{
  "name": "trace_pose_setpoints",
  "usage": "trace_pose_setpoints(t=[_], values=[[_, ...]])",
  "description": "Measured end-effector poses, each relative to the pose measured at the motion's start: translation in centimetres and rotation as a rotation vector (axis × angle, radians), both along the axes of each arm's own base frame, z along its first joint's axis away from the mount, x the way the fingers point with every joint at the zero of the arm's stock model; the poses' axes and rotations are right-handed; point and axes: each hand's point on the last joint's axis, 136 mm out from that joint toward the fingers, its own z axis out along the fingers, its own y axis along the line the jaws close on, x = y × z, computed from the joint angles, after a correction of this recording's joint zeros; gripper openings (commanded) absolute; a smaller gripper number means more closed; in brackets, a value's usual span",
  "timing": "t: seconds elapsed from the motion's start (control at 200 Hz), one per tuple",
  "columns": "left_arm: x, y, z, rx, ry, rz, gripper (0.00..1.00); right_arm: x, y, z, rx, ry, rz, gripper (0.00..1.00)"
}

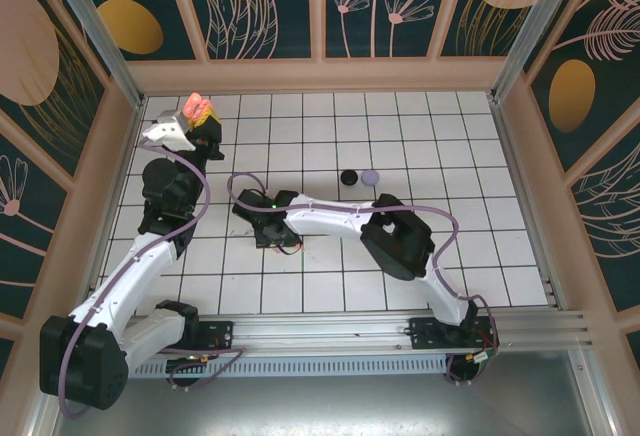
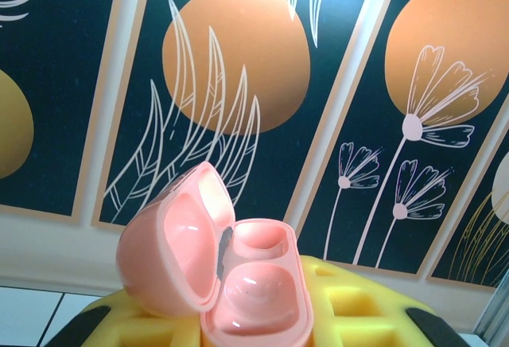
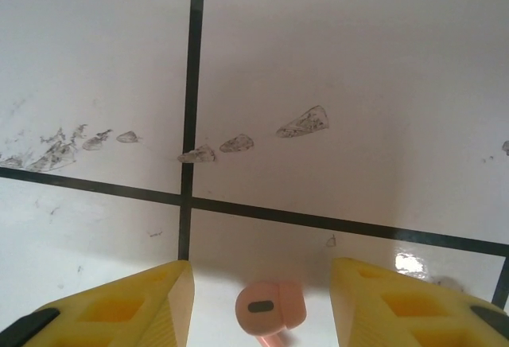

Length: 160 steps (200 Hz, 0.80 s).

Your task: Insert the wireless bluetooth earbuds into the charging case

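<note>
The left pincer (image 1: 196, 121) pinches the open salmon charging case (image 2: 238, 283), raised at the upper left of the top view, seemingly ready to receive the salmon earbud (image 3: 270, 307), which lies on the surface (image 3: 334, 68) inside the spread right pincer (image 3: 261, 283), at its wrist view's bottom.

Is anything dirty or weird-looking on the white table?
Yes. Dark grey smudges trail across the white table near where two black grid lines cross, like scuff marks. A pink earbud also lies loose on the table, between the fingers of the open right gripper.
</note>
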Motion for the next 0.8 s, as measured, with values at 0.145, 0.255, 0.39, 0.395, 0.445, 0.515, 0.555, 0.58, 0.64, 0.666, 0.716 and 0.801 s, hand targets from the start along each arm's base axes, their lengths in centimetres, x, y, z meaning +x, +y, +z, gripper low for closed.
trace_pose_setpoints(t=[0.145,0.255,0.39,0.395,0.445,0.515,0.555,0.58,0.64,0.666,0.716,0.801], values=[[-0.02,0.03,0.03,-0.001,-0.003,0.001,0.0,-0.01,-0.04,-0.47,-0.011,0.005,0.0,0.48],[-0.02,0.04,0.03,-0.001,-0.004,0.001,0.0,0.02,-0.09,-0.7,-0.018,0.004,-0.001,0.46],[-0.04,0.08,0.05,-0.002,-0.007,0.003,0.0,0.0,-0.07,-0.61,-0.019,0.005,0.0,0.44],[-0.04,0.08,0.05,-0.002,-0.007,0.003,0.0,0.0,-0.07,-0.61,-0.019,0.005,0.0,0.44],[-0.05,0.09,0.06,-0.002,-0.008,0.003,0.0,-0.05,-0.04,-0.63,-0.019,0.005,0.001,0.43],[-0.05,0.09,0.08,-0.003,-0.009,0.003,0.0,-0.09,-0.03,-0.68,-0.022,0.003,0.002,0.43],[-0.05,0.1,0.07,-0.002,-0.009,0.003,0.0,-0.1,-0.03,-0.68,-0.022,0.002,0.002,0.43],[-0.05,0.13,0.05,-0.002,-0.008,0.004,0.0,-0.11,-0.02,-0.67,-0.022,0.002,0.003,0.43],[-0.05,0.13,0.08,-0.003,-0.01,0.005,0.0,-0.12,-0.02,-0.67,-0.022,0.002,0.003,0.43],[-0.05,0.16,0.1,-0.003,-0.011,0.005,0.0,-0.14,-0.01,-0.67,-0.022,0.002,0.003,0.43],[-0.06,0.16,0.12,-0.003,-0.011,0.005,0.0,-0.15,-0.01,-0.69,-0.023,0.002,0.003,0.43],[-0.07,0.16,0.16,-0.004,-0.013,0.005,0.0,-0.14,-0.05,-0.75,-0.026,0.001,0.003,0.42]])
